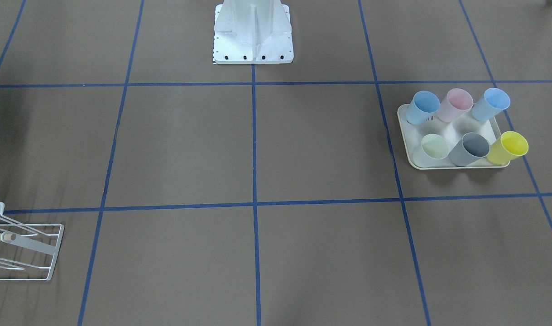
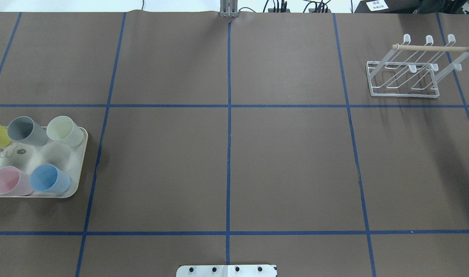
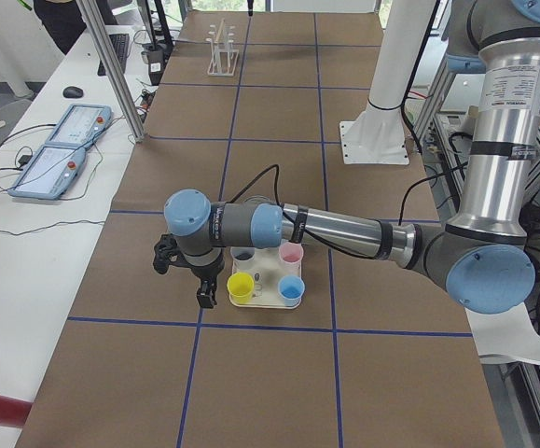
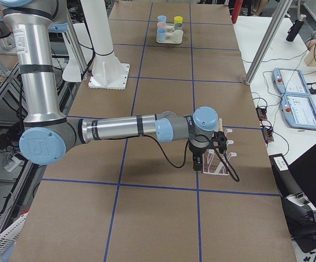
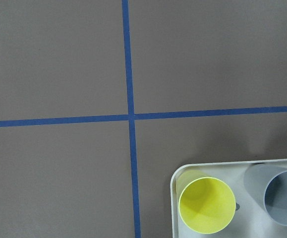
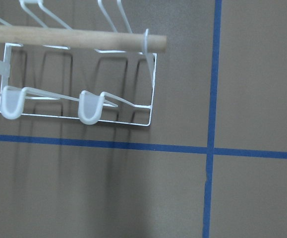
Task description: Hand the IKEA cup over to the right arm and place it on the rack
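While the cups (image 2: 49,179) stand upright on their tray (image 2: 79,161) at the desk's (image 2: 288,161) left end, the left end effector (image 3: 206,297) hangs just beside the yellow cup (image 3: 241,287), far nearer than the right end effector (image 4: 197,162) over the rack (image 2: 430,48); both are open.

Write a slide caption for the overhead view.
Coloured cups on a tray at left, white wire rack far right, taped brown table between.

Nothing legible is showing: a white label (image 2: 376,5) beyond the bench (image 2: 288,165) and a dark mark (image 2: 21,151) on the tray (image 2: 49,157) are perhaps carrying print, but both are blurring out.
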Controlling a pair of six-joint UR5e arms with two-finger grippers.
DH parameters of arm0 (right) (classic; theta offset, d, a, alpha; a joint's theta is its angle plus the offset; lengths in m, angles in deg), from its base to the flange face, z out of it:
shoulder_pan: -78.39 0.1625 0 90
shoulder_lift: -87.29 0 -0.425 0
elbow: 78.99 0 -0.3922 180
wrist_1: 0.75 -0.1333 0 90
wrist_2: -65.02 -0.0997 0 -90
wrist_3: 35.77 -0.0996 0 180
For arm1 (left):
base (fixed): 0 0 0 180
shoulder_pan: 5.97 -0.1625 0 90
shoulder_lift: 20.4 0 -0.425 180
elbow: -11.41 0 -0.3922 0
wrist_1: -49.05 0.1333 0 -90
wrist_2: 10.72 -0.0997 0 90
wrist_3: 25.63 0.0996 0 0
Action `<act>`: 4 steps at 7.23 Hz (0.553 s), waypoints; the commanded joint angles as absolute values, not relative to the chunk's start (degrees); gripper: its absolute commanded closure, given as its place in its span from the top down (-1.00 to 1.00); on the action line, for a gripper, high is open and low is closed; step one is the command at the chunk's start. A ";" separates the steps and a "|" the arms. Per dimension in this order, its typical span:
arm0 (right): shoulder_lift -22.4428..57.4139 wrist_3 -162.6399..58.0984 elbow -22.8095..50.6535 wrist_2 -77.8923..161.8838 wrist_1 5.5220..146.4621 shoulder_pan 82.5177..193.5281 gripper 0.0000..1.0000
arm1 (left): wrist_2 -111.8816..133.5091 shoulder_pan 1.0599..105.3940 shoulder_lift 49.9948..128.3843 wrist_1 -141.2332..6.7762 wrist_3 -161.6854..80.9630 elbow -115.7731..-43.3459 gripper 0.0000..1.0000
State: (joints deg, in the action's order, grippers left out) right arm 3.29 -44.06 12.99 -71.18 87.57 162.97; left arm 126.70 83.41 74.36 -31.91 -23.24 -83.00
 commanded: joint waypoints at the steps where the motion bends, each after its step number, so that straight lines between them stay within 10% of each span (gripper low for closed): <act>1: 2.58 -43.94 13.21 -71.13 87.93 163.29 0.99 | 126.74 83.42 73.29 -34.16 -23.34 -83.59 1.00; 4: 0.63 -44.12 15.76 -70.95 87.14 163.21 0.99 | 130.84 83.42 68.91 -35.40 -23.00 -84.48 1.00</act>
